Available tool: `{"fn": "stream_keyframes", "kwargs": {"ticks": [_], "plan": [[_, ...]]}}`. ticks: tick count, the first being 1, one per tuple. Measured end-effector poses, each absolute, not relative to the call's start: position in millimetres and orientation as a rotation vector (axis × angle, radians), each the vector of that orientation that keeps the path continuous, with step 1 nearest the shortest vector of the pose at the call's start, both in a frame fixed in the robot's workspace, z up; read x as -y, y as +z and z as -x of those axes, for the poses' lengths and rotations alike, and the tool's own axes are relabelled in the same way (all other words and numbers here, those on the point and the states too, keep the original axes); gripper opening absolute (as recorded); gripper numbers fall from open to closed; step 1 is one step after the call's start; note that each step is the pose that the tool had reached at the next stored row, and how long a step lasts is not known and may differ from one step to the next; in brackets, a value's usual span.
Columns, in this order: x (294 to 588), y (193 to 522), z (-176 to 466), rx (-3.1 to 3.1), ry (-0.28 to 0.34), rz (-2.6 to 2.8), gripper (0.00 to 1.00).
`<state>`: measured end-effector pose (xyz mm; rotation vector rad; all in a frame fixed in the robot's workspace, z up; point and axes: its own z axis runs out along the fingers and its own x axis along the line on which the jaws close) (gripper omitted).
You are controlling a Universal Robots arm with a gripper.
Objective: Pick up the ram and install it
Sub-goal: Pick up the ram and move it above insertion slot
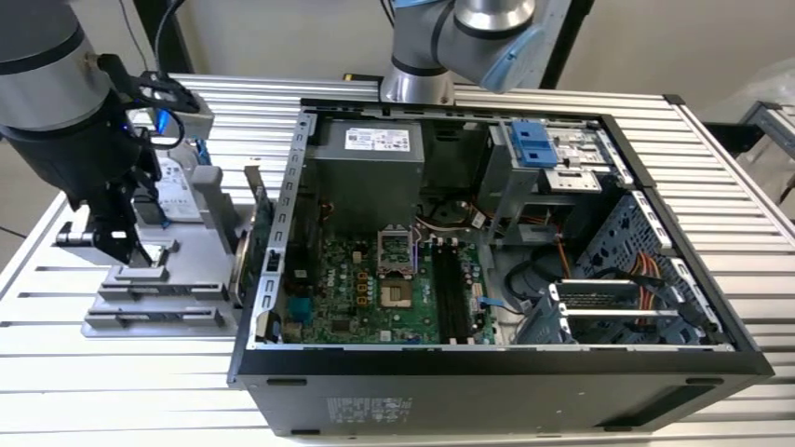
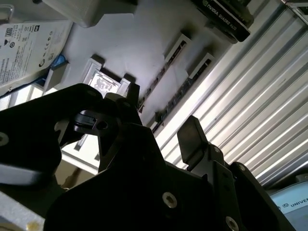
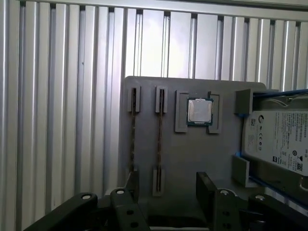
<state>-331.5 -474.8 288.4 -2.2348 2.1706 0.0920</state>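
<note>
**Robotics laboratory bench for computer assembly.** We see a worktable of ribbed aluminium profiles (image 1: 733, 196) carrying an open desktop computer case (image 1: 497, 396), with its motherboard (image 1: 360, 289) and cabling exposed. An industrial robot arm (image 1: 478, 28) with grey joints reaches over the table. Beside the case stands a grey parts fixture (image 1: 162, 303). In the first wrist view we find a processor chip (image 3: 199, 111), a hard drive (image 3: 279, 139) and the ram (image 3: 160, 137) seated in its shaped recesses.

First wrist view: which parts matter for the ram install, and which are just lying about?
Job in hand: ram, on edge in the gray holder; open pincer near it.
Lying about: processor chip; hard drive.
</note>
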Motion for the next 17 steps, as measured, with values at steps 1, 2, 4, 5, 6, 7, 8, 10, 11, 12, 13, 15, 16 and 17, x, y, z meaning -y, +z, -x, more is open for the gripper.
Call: {"fn": "stream_keyframes", "kwargs": {"ticks": [1,2,4,5,6,7,8,10,11,12,13,15,16,17], "plan": [[475.3,287.9,331.9,-2.17,0.091,2.234,1.0],[475.6,287.6,332.1,-2.171,0.091,2.234,1.0],[476.2,286.8,332.4,-2.175,0.091,2.229,1.0],[476.5,286.5,332.5,-2.18,0.091,2.224,1.0],[476.8,286.1,332.6,-2.186,0.091,2.218,1.0],[477.2,285.8,332.6,-2.191,0.09,2.213,1.0],[477.7,285.4,332.6,-2.195,0.09,2.209,1.0],[479.1,284.3,332.6,-2.198,0.09,2.205,1.0],[480.0,283.8,332.6,-2.199,0.09,2.205,1.0],[480.9,283.4,332.6,-2.199,0.09,2.205,1.0],[481.6,282.9,332.6,-2.199,0.09,2.205,1.0],[481.8,282.1,332.6,-2.199,0.09,2.205,1.0],[481.9,282.2,332.7,-2.199,0.089,2.205,1.0],[482.0,281.9,333.2,-2.199,0.088,2.205,1.0]]}}
